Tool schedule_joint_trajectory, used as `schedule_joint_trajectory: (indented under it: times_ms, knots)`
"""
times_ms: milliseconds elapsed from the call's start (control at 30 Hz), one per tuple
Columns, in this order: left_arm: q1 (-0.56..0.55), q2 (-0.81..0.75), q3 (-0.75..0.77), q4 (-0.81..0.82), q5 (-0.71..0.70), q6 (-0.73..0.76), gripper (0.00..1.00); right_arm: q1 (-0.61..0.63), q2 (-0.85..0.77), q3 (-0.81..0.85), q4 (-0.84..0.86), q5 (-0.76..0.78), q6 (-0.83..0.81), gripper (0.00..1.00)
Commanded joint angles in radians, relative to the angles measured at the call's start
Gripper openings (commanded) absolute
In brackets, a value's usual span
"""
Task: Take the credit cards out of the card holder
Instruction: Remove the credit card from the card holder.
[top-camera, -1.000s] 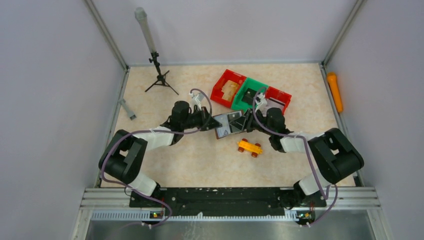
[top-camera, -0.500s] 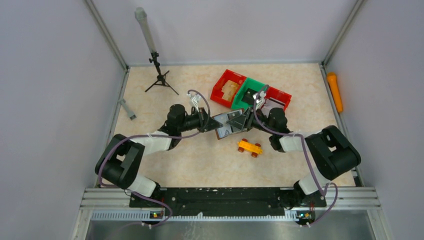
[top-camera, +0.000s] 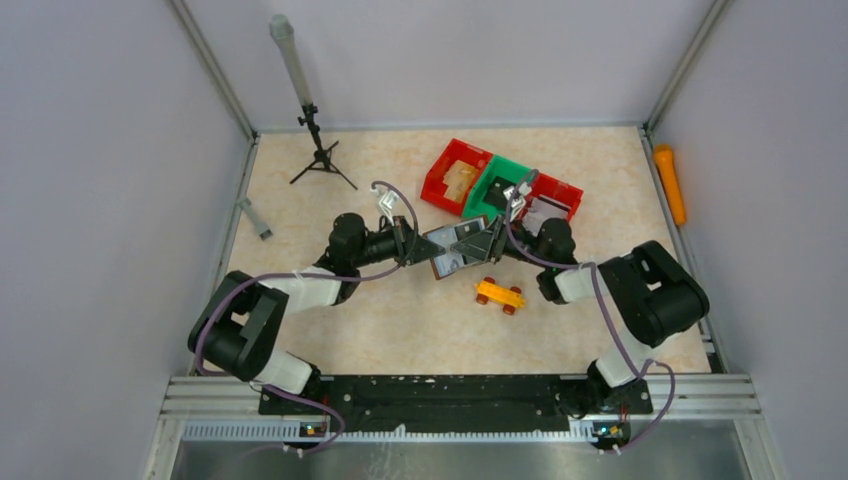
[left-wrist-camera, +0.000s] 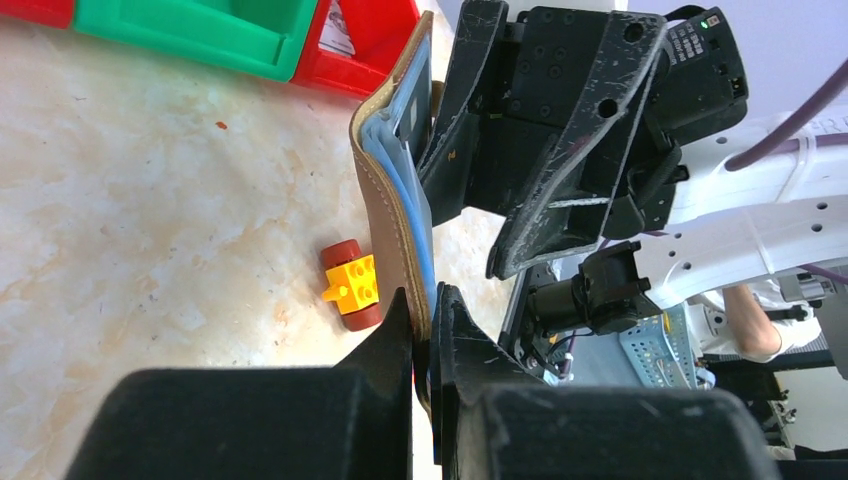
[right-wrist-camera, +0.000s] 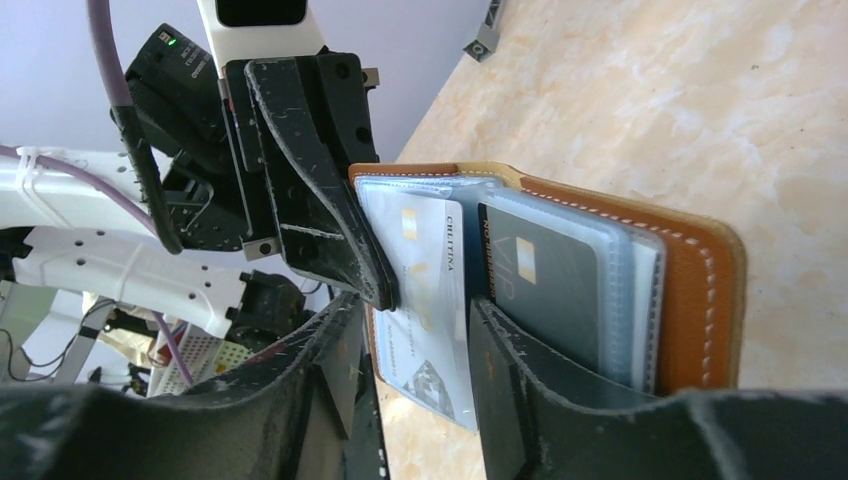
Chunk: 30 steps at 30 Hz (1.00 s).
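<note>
The brown card holder (top-camera: 453, 250) is held open above the table between both grippers. My left gripper (top-camera: 424, 246) is shut on one edge of it; in the left wrist view the jaws (left-wrist-camera: 427, 310) pinch the brown leather (left-wrist-camera: 385, 200) and its blue inner pockets. My right gripper (top-camera: 490, 240) is open at the holder's other side. In the right wrist view its fingers (right-wrist-camera: 415, 310) stand apart around a pale credit card (right-wrist-camera: 430, 290) that sticks out of a pocket. A dark card (right-wrist-camera: 550, 285) sits in the clear pockets beside it, within the brown cover (right-wrist-camera: 700, 300).
An orange toy car (top-camera: 499, 294) lies just in front of the holder. Red and green bins (top-camera: 500, 185) stand behind it. A small tripod (top-camera: 320, 155) is at the back left, a grey tool (top-camera: 254, 218) by the left wall, an orange cylinder (top-camera: 669, 183) by the right wall.
Both arms have shifted slightly, the left one a little to the left. The card holder stays held between the two grippers, and both have risen a little.
</note>
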Motion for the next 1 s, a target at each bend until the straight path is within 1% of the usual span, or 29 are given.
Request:
schedule_joint_trajectory:
  times_ms: [0, 100, 167, 400, 467, 667, 833, 933, 967]
  knots:
    - [-0.006, -0.064, 0.007, 0.153, 0.079, -0.021, 0.0, -0.013, 0.031, -0.015, 0.088, -0.013, 0.022, 0.41]
    - [-0.005, -0.066, 0.007, 0.147, 0.074, -0.019, 0.0, -0.017, 0.03, -0.026, 0.121, -0.014, 0.036, 0.3]
    - [-0.004, -0.07, 0.004, 0.132, 0.061, -0.012, 0.0, -0.024, 0.035, -0.038, 0.186, -0.022, 0.063, 0.26]
    - [0.004, -0.064, 0.002, 0.123, 0.05, -0.01, 0.0, -0.045, 0.073, -0.062, 0.363, -0.048, 0.159, 0.26]
    - [0.006, -0.061, 0.002, 0.126, 0.052, -0.013, 0.0, -0.048, 0.083, -0.063, 0.399, -0.056, 0.179, 0.24]
    - [0.007, -0.059, 0.002, 0.127, 0.052, -0.015, 0.0, -0.047, 0.081, -0.063, 0.409, -0.062, 0.186, 0.14]
    - [0.009, -0.057, 0.002, 0.127, 0.051, -0.015, 0.0, -0.047, 0.08, -0.068, 0.448, -0.067, 0.197, 0.12]
    - [0.009, -0.057, 0.002, 0.125, 0.049, -0.017, 0.01, -0.047, 0.075, -0.072, 0.457, -0.067, 0.197, 0.02]
    - [0.01, -0.056, 0.003, 0.12, 0.046, -0.016, 0.06, -0.047, 0.075, -0.071, 0.454, -0.067, 0.196, 0.0]
